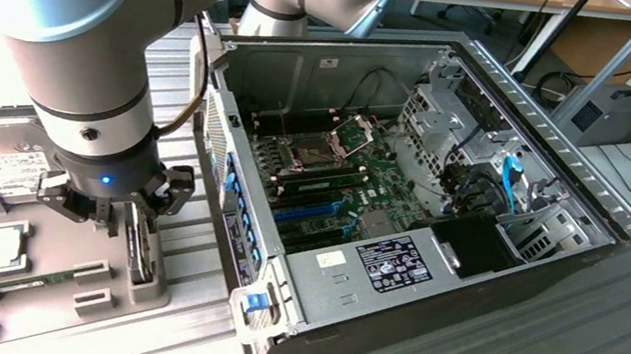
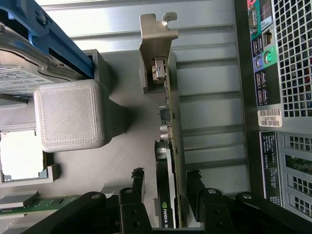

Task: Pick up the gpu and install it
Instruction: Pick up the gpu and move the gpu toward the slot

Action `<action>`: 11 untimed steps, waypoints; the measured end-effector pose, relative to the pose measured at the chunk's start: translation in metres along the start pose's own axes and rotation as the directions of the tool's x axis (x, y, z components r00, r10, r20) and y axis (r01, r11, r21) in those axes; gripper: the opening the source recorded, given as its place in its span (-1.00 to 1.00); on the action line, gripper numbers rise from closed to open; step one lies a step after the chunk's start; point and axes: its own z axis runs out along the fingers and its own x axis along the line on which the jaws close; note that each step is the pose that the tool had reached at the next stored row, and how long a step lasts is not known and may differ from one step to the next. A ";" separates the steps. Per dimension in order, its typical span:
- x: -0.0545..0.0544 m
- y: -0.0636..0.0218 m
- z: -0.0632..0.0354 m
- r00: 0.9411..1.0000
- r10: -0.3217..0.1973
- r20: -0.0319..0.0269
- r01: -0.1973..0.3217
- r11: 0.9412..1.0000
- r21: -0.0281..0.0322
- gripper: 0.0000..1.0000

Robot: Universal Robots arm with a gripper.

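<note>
The gripper [image 2: 166, 179] has its fingers [image 2: 138, 187] apart, one on each side of the gpu [image 2: 169, 122], which stands on edge; neither finger touches it.

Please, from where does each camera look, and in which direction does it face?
Exterior view: off the arm, high up, looks down on the open computer case and the grey tray; arm and gripper show.
Wrist view: on the wrist, looks down past the open gripper's fingers onto the gpu standing on edge.
Shared: gripper, gpu, tray, hard drive.
</note>
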 end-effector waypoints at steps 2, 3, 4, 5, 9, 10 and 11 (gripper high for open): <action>0.000 0.0000 0.0000 1.000 0.000 0.000 0.000 1.000 0.000 -0.20; 0.000 0.0000 0.0000 1.000 0.000 0.000 0.000 1.000 0.000 -0.33; 0.000 0.0000 0.0000 1.000 0.000 0.000 0.000 1.000 0.000 -0.44; 0.000 0.0000 -0.0001 1.000 0.000 0.000 0.000 1.000 0.000 -0.45; 0.000 0.0000 0.0000 1.000 0.000 0.000 0.000 1.000 0.000 -0.45; 0.000 0.0000 0.0000 1.000 0.000 0.000 0.000 1.000 0.000 -0.45; 0.000 0.0000 -0.0001 1.000 0.000 0.000 0.000 1.000 0.000 -0.45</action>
